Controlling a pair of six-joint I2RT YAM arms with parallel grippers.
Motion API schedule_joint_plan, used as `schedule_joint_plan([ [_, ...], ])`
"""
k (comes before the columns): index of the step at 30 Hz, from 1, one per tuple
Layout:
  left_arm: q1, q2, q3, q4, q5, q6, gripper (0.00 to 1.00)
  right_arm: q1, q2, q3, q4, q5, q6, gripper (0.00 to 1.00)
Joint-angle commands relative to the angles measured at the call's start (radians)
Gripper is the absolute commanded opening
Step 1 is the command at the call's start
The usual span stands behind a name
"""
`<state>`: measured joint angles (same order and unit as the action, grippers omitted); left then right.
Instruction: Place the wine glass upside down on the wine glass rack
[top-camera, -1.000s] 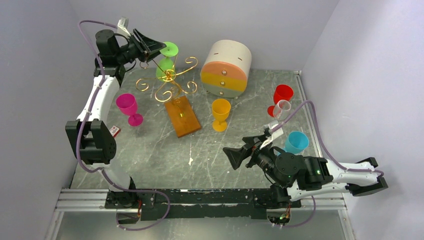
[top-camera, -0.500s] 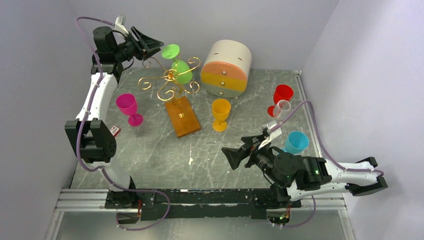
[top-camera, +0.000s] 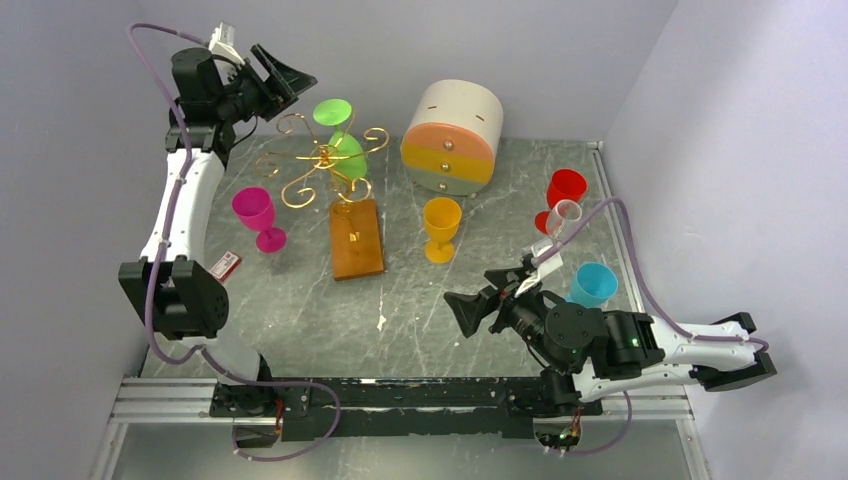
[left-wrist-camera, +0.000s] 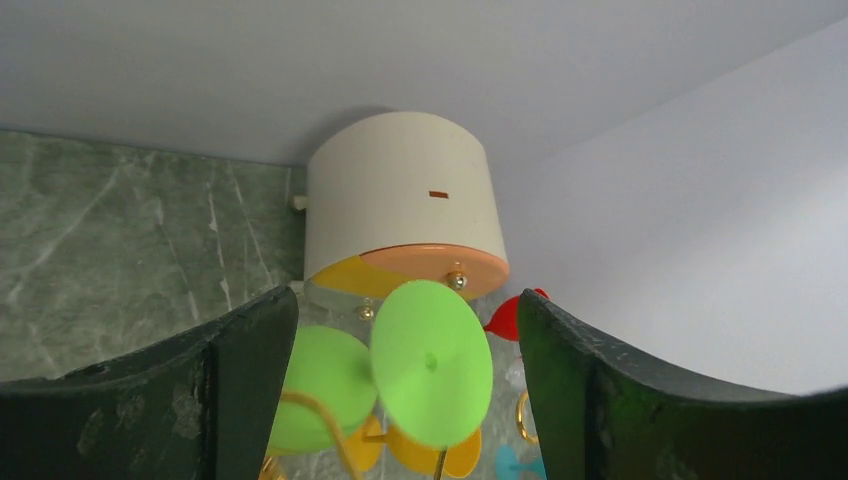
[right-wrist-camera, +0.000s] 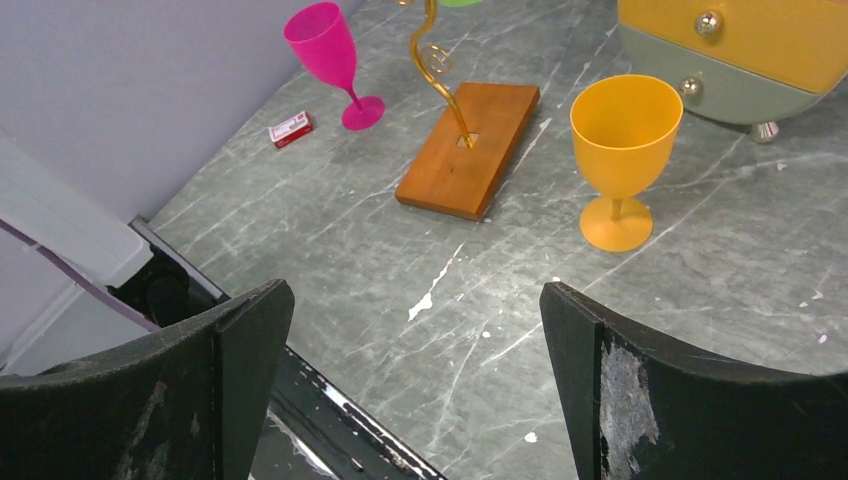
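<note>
Top external: lime wine glass (top-camera: 351, 156), seemingly inverted, on gold rack (top-camera: 356, 240).

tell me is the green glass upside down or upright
Upside down, tilted: the green glass has its foot on top, bowl below, among the gold arms of the rack. The left gripper stands open, clear of it.

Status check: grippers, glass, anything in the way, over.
Left gripper open, clear of green wine glass. Right gripper open, empty. Glass hangs upside down on wine glass rack. Cream drawer box right of rack, apart.
</note>
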<state>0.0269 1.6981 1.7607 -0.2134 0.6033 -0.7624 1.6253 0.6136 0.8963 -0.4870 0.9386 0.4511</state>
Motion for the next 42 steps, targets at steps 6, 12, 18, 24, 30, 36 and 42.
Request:
schedule_joint_plan([
  [6,0.017,-0.091,-0.03,-0.043,-0.065,0.076,0.85,0.002,-0.008,0.004,0.005,0.023,-0.004,1.0],
  [12,0.016,-0.1,-0.024,-0.091,-0.054,0.106,0.78,0.003,-0.006,0.014,-0.019,0.027,0.018,1.0],
  [18,0.016,-0.214,-0.094,-0.173,-0.175,0.164,0.79,0.004,-0.004,-0.002,0.004,0.022,0.005,1.0],
  [24,0.016,-0.345,-0.219,-0.254,-0.339,0.223,0.8,0.003,0.016,0.009,0.001,0.023,0.001,1.0],
  [30,0.016,-0.507,-0.39,-0.262,-0.472,0.207,0.8,0.002,0.02,-0.009,0.026,0.021,-0.003,1.0],
  [36,0.016,-0.611,-0.495,-0.285,-0.406,0.216,0.72,0.003,0.046,-0.007,0.037,0.014,0.006,1.0],
  [42,0.016,-0.675,-0.572,-0.309,-0.331,0.202,0.7,0.003,0.072,-0.021,0.077,0.004,-0.004,1.0],
])
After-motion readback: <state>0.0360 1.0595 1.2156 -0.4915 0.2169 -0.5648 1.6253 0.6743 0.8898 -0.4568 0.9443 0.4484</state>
